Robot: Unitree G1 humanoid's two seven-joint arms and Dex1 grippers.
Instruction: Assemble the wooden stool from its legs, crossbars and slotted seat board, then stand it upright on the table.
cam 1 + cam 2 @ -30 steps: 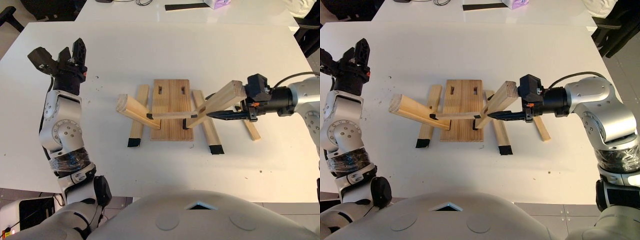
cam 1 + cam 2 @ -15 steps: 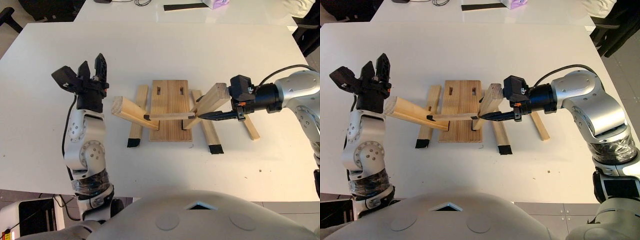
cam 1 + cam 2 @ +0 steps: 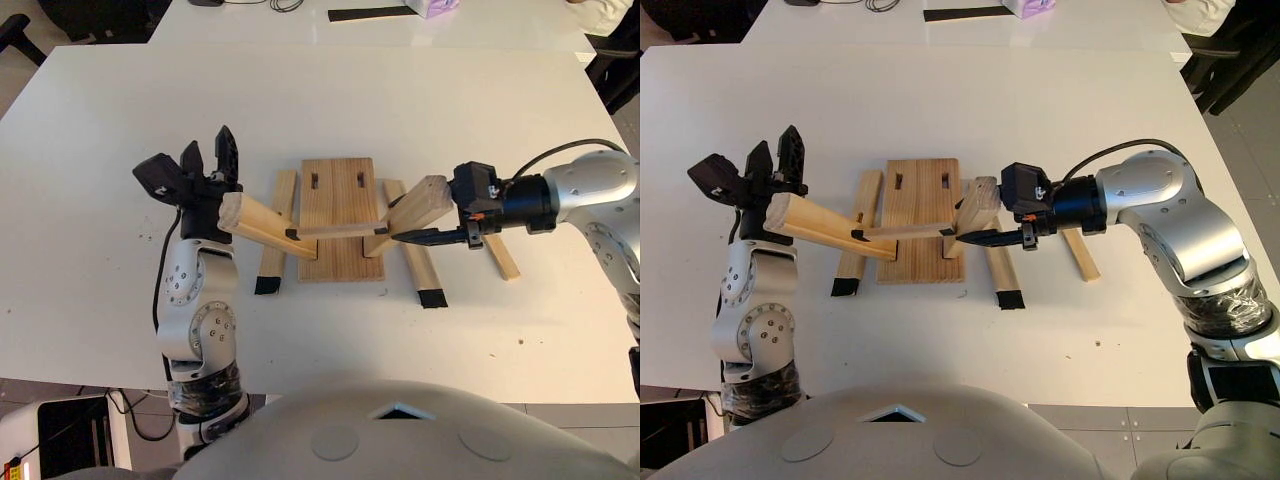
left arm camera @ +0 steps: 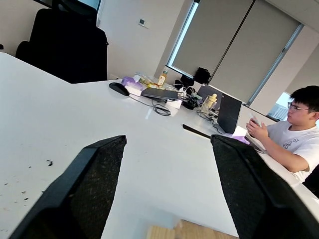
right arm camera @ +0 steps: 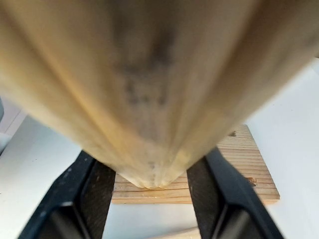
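A half-built frame stands in the slotted seat board (image 3: 340, 190): a left leg (image 3: 262, 222) and a right leg (image 3: 415, 205) joined by a thin crossbar (image 3: 338, 231). My right gripper (image 3: 418, 222) is shut on the right leg, whose wood sits close between the black fingers (image 5: 84, 199) over the board (image 5: 244, 174). My left gripper (image 3: 207, 155) stands open just behind the left leg's outer end, and a corner of the seat board and the end of a flat leg show below the two pads (image 4: 84, 194). Two more legs with black feet (image 3: 272, 240) (image 3: 420, 265) lie flat beside the board.
A loose crossbar (image 3: 503, 257) lies on the white table (image 3: 120, 300) under my right wrist. A black strip (image 3: 370, 13) and a purple box (image 3: 438, 6) sit on the table behind. There is open room on the far half and along the front edge.
My left arm has swung in from the far left to the left leg's outer end, fingers still open. The right gripper has moved the frame a little to the left.
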